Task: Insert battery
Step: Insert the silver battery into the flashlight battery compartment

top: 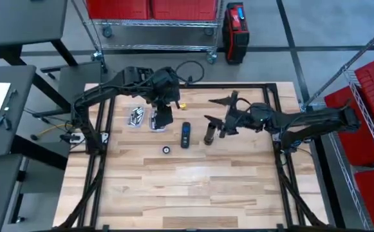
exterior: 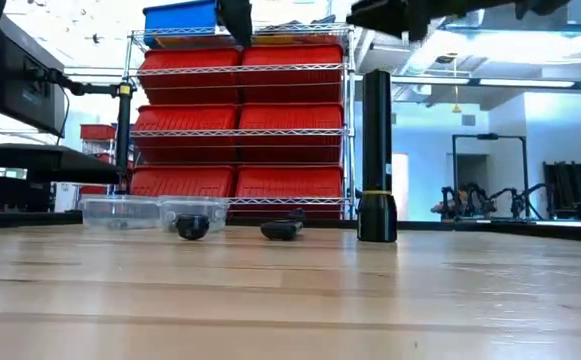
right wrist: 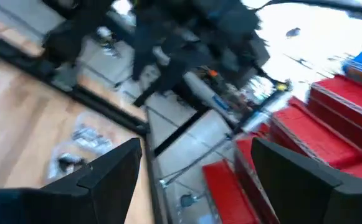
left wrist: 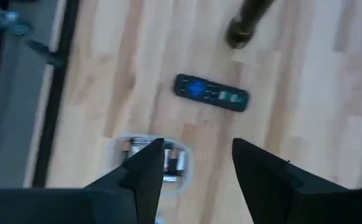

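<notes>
A black flashlight (top: pixel 209 133) (exterior: pixel 376 155) stands upright on its wider end on the wooden table. Left of it a black remote (top: pixel 185 135) (left wrist: pixel 210 92) lies flat, and a small round cap (top: pixel 166 149) (exterior: pixel 192 228) lies nearer the front. Two clear tubs (top: pixel 135 117) (top: pixel 158 122) hold batteries (left wrist: pixel 171 160). My left gripper (top: pixel 164 115) (left wrist: pixel 193 165) hovers open above the right-hand tub. My right gripper (top: pixel 220 125) (right wrist: pixel 196 177) is open, up in the air just right of the flashlight and higher than its top.
A black frame (top: pixel 273 122) rims the table's sides and far edge. A small yellow spot shows at my left gripper. The table's near half is bare wood (top: pixel 187 187). Beyond the table stand red bins on wire shelving (exterior: pixel 240 120).
</notes>
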Motion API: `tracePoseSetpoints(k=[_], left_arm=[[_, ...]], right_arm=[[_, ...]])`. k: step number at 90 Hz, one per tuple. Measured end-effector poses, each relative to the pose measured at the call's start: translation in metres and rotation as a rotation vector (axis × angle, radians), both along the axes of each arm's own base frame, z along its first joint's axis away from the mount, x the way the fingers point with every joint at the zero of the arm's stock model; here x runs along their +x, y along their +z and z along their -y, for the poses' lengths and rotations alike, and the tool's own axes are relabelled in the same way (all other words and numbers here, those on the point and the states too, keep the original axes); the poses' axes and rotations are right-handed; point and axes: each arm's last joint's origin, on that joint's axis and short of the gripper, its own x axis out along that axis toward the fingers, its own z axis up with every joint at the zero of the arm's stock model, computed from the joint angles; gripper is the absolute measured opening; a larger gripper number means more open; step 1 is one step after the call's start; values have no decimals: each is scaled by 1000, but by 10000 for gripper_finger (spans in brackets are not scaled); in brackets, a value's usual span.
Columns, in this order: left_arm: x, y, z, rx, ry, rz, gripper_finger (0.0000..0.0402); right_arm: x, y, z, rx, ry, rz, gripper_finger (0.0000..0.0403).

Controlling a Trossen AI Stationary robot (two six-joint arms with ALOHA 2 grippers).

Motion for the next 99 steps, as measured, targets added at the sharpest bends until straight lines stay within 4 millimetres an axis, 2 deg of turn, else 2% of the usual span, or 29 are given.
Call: tracePoseSetpoints(k=[16, 23, 31, 44, 61, 81, 99], left_arm=[[-8, -3, -12, 59, 75, -70, 169], [-12, -11, -26, 31, 152, -95, 169], [-16, -24, -47, -37, 234, -121, 169], [-22, -61, -77, -129, 338, -188, 169], [-21, -123, -94, -125, 304, -272, 168], [-21, -187, -93, -122, 278, -290, 165], [-23, -219, -94, -88, 238, -257, 136]], right_arm=[[-16, 23, 19, 29, -244, 99, 295], [-25, 32, 26, 94, -323, 177, 295], [-33, 33, 35, 243, -424, 284, 295], [-41, 18, 45, 530, -508, 344, 295], [-44, -9, 43, 774, -512, 208, 295], [-45, -19, 36, 846, -501, 114, 295], [-45, -20, 35, 848, -496, 106, 295]])
